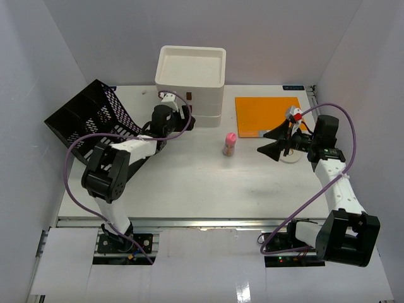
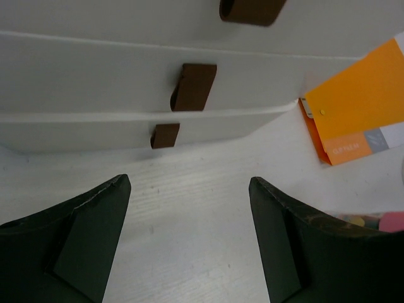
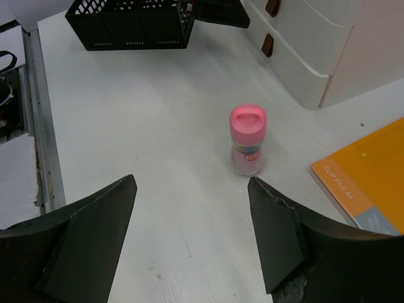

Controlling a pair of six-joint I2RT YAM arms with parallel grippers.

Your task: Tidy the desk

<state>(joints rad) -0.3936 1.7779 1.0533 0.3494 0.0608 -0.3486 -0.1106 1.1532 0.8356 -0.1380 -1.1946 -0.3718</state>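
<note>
Pink-capped bottle (image 1: 229, 145), contents unclear, stands near orange folder (image 1: 265, 113) on desk (image 1: 189, 183).

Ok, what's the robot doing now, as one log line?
left gripper: open, facing drawer box | right gripper: open, facing pink-lid bottle | orange folder: flat on desk

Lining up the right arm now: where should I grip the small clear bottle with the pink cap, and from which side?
Take the small clear bottle by its round body just below the pink cap. It stands upright and alone on the white desk, straight ahead of the open right gripper, so a level approach from there probably suits.
</note>
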